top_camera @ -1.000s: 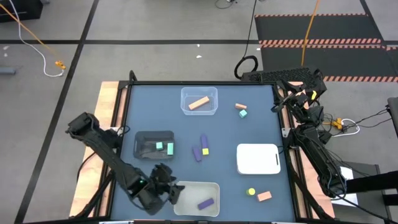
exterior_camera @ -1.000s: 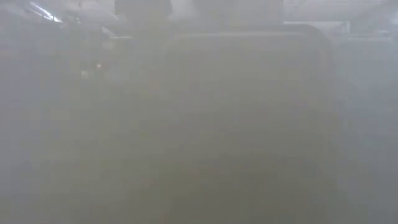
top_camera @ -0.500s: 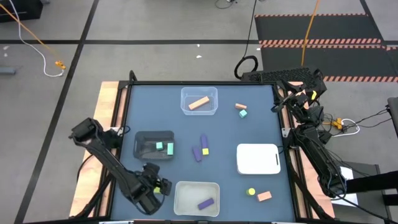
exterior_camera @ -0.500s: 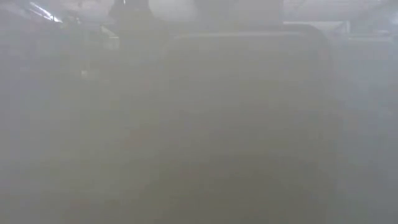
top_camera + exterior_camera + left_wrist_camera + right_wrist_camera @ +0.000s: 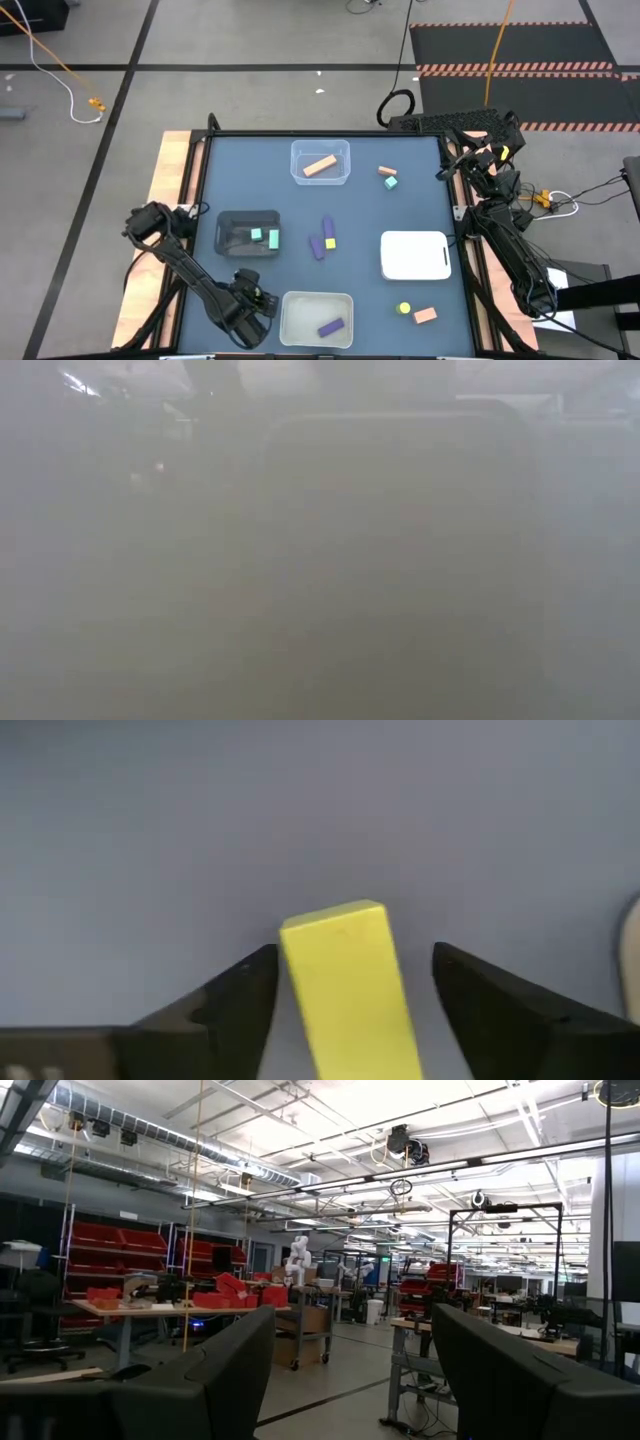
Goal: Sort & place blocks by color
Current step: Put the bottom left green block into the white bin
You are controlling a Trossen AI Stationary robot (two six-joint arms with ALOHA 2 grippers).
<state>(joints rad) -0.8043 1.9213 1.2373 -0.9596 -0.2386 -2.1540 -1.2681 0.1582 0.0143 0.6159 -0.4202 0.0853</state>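
My left gripper point(image 5: 254, 299) is open near the table's near edge, just left of the near clear tray point(image 5: 300, 300). A yellow-green block point(image 5: 345, 982) stands between its fingers, close beside one finger point(image 5: 238, 1000) and apart from the other point(image 5: 500, 1005). My right gripper point(image 5: 350, 1370) is open and faces the room, parked by the table's right edge point(image 5: 478, 165). Loose on the table lie purple bars point(image 5: 327, 228) with a yellow-green piece point(image 5: 330, 243), an orange block point(image 5: 387, 171), a teal cube point(image 5: 391, 182), a yellow-green round piece point(image 5: 403, 309) and an orange block point(image 5: 425, 315). My left gripper has the yellow-green block between its open fingers, reaching far back between them. One finger lies right beside the block's long side point(image 5: 290, 970), with a clear gap at the other finger. Whether it touches the block, I cannot tell.
The far clear tray point(image 5: 300, 152) holds an orange bar point(image 5: 320, 165). The black tray point(image 5: 230, 222) holds teal blocks point(image 5: 258, 235). A purple block point(image 5: 330, 327) lies in the near clear tray. A white container point(image 5: 414, 255) sits on the right. The low view is fogged over.
My left gripper has drawn back from the near clear tray's left rim toward the table's left edge.
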